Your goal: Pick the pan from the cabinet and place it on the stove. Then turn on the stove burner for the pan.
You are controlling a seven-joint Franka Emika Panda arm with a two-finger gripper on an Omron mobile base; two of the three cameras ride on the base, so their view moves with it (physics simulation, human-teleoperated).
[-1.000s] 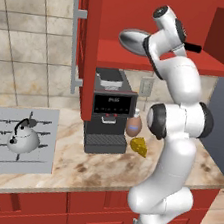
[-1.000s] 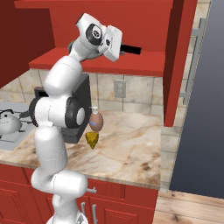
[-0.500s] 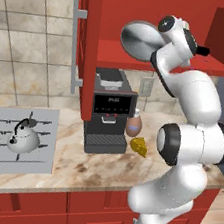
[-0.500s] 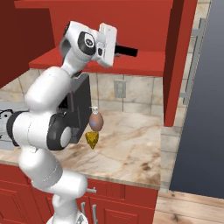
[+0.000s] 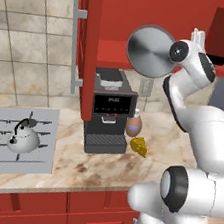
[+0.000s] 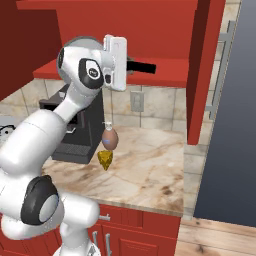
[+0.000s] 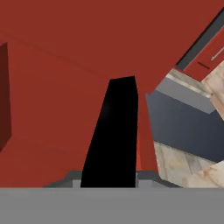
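The end effector [image 6: 131, 64] grips the pan [image 5: 152, 51] by its black handle, holding it in the air before the open cabinet [image 5: 146, 23]. The stove [image 5: 41, 129] lies far left and below, with a kettle [image 5: 20, 140] on it.

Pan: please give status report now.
Gripper shut on pan handle, pan tilted on edge outside cabinet. Stove not reached. Kettle occupies one burner.

Marble counter [image 5: 101, 165] with stove [image 5: 44, 140], black coffee machine [image 5: 108, 113], cheese wedge [image 5: 139, 146].
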